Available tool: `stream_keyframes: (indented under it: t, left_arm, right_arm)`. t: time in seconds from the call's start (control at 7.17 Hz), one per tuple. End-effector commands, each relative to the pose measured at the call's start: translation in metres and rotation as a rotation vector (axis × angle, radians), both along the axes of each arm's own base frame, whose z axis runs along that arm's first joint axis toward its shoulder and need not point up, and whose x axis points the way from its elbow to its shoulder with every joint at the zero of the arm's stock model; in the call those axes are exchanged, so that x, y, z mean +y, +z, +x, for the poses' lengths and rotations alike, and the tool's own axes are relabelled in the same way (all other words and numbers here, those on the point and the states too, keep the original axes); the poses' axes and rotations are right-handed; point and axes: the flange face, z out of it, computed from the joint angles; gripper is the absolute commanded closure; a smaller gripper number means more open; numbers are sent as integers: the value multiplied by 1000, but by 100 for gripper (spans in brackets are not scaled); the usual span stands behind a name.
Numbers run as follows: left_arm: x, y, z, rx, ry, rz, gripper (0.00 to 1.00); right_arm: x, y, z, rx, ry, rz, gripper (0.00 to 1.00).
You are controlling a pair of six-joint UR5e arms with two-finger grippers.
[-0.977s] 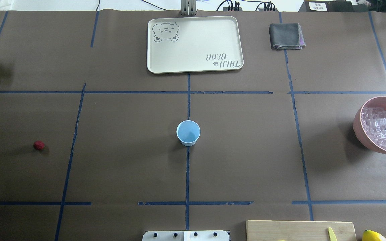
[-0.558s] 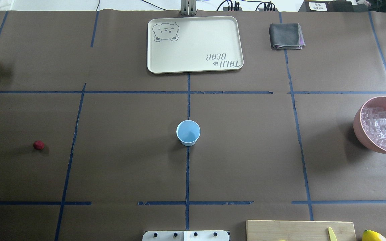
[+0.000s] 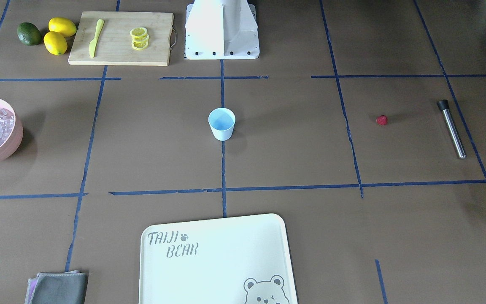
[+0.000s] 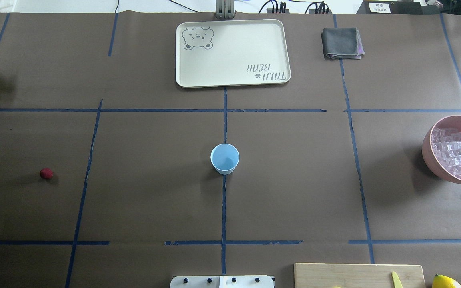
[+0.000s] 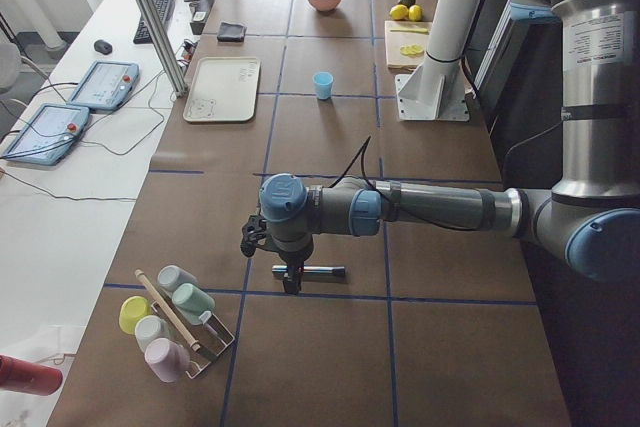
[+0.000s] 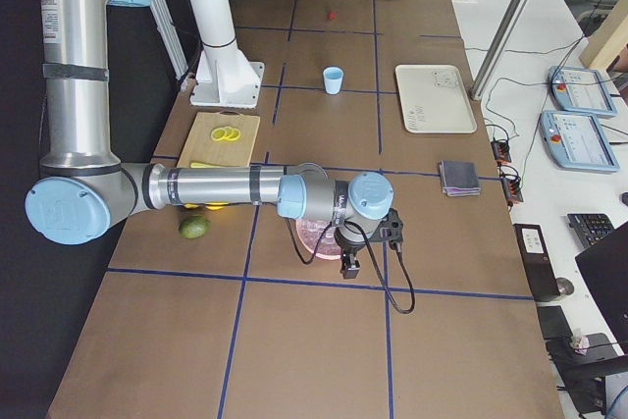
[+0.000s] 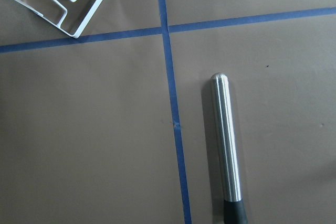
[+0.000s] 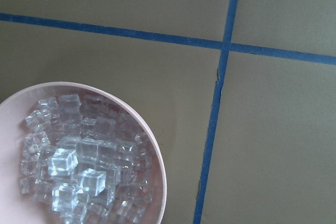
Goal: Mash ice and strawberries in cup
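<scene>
Table (image 4: pixel 294 180), ice (image 8: pixel 79 166) near right hand (image 6: pixel 350 267) (in bowl (image 4: pixel 428 155))

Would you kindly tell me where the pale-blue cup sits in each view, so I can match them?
Front-facing: cup at centre, on the middle tape line.
Overhead: cup at centre, same line.
Exterior left: cup upper middle, right of the tray.
Exterior right: cup upper middle, left of the tray.
Left wrist: not in it.
Right wrist: not in it.
Shared landmark: the cream bear tray.
</scene>
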Motion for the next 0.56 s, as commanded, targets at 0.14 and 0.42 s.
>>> stream_keyframes:
  t: [0.14,0.42]
  left_arm:
    - [-1,-7,0,1,0,16,0]
    - [-1,-8,0,1,1,21,0]
  right_arm:
    - [9,-43,-55,3,69,-128,1]
    - [37,-59,-84,2,135,-171,2]
